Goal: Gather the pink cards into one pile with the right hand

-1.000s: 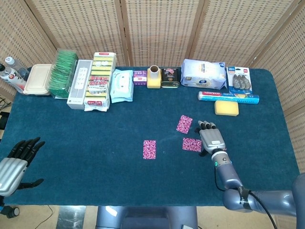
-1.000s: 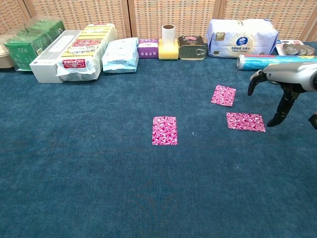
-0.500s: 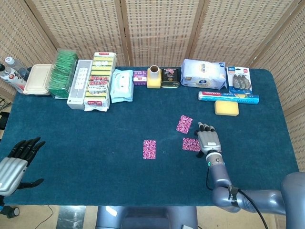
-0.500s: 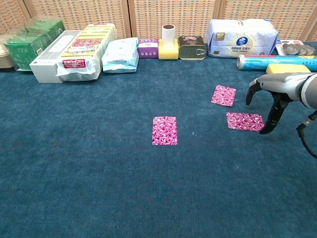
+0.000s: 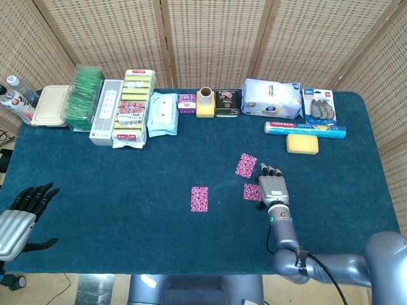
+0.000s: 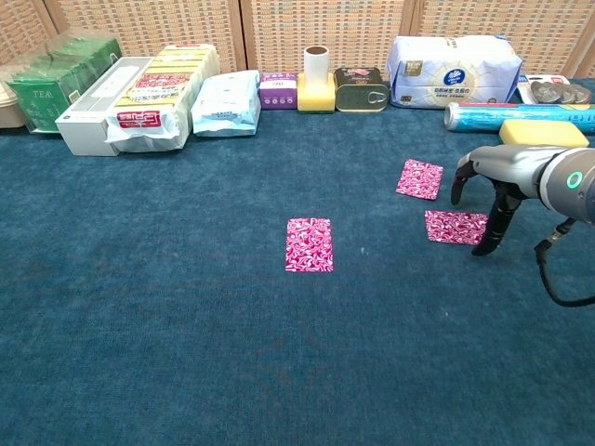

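three pink cards with a white pattern lie apart on the blue cloth; the right hand, fingers spread and holding nothing, covers part of the right one.

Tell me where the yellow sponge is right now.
The yellow sponge lies at the table's back right in the head view, just in front of the blue foil roll and beyond the right hand.

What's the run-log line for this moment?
right hand: over near-right pink card, fingertip at its edge | other pink cards: apart, ungathered | left hand: idle, empty
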`<state>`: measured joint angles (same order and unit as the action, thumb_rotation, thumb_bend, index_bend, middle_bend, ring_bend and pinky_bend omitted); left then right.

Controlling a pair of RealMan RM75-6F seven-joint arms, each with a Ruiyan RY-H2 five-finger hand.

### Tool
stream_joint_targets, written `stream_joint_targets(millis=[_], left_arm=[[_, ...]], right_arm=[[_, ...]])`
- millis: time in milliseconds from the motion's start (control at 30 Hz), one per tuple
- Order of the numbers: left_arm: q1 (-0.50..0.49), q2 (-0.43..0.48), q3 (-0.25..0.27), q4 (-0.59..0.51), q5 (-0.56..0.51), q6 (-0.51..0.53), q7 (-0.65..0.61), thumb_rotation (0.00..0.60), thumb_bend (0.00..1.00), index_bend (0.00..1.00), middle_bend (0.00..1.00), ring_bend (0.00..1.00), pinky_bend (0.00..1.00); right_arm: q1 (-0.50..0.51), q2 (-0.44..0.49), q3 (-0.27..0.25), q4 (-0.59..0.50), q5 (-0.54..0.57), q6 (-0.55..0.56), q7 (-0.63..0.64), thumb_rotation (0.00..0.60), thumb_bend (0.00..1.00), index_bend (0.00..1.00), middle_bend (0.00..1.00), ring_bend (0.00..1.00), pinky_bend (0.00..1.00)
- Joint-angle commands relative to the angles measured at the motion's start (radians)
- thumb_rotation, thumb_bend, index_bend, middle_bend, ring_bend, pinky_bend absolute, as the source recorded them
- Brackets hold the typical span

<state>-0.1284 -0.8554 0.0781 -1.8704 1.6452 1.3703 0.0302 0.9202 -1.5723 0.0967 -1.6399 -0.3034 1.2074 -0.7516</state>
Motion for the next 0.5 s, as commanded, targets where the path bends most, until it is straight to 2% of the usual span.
stream_joint_targets(millis=[33, 500], left_arm=[[0.0, 0.0, 0.0, 0.0, 0.0, 0.0, -0.001, 0.6, 0.06, 0.0, 0.0, 0.0, 0.0], [-0.001, 0.0, -0.001, 0.0, -0.004, -0.002, 0.001, 0.6, 0.06, 0.0, 0.0, 0.0, 0.0]], right_arm=[[-0.005, -0.011, 0.007, 0.015, -0.001, 0.001, -0.011, 0.6, 0.13, 0.29, 0.02, 0.0, 0.07], [-0.028, -0.033, 0.031, 0.053, -0.012, -0.012, -0.042, 0.6, 0.15, 0.32, 0.02, 0.0, 0.07]])
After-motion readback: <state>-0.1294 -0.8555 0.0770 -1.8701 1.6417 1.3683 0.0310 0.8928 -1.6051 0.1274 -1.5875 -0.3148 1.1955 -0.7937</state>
